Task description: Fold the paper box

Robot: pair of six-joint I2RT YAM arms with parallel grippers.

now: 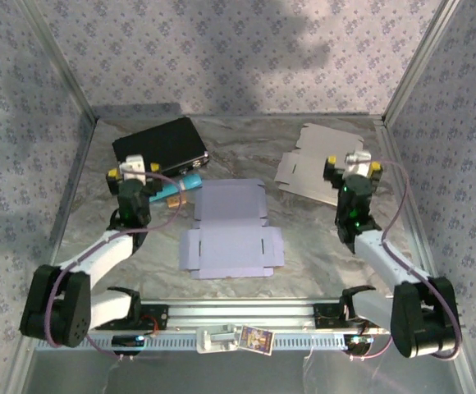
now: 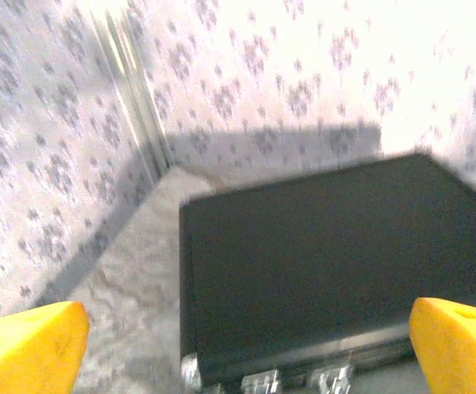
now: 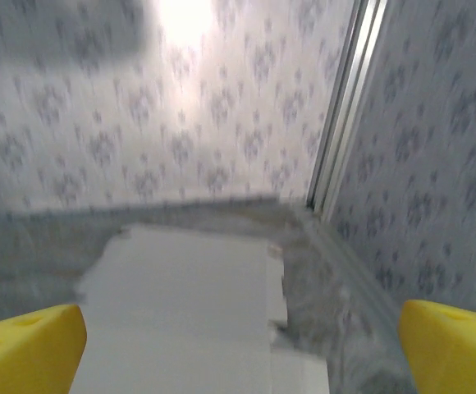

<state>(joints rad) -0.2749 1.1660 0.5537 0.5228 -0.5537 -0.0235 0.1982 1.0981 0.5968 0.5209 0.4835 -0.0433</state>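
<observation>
The paper box (image 1: 230,231) is a flat, unfolded lavender sheet lying in the middle of the table. My left gripper (image 1: 131,169) hovers to its left and back, open, pointing at a black case (image 1: 160,143). In the left wrist view its yellow fingertips (image 2: 29,349) stand wide apart with the black case (image 2: 328,254) ahead of the left gripper (image 2: 250,349). My right gripper (image 1: 353,162) is open over a pale grey flat cardboard sheet (image 1: 310,168) at the back right. The right gripper (image 3: 242,349) holds nothing, and that cardboard sheet (image 3: 180,304) lies below and ahead of it.
A light blue object (image 1: 180,185) lies between the black case and the lavender sheet. Patterned walls with metal corner posts (image 3: 345,98) close the table on three sides. A metal rail (image 1: 246,312) runs along the near edge, with a small card (image 1: 254,338) on it.
</observation>
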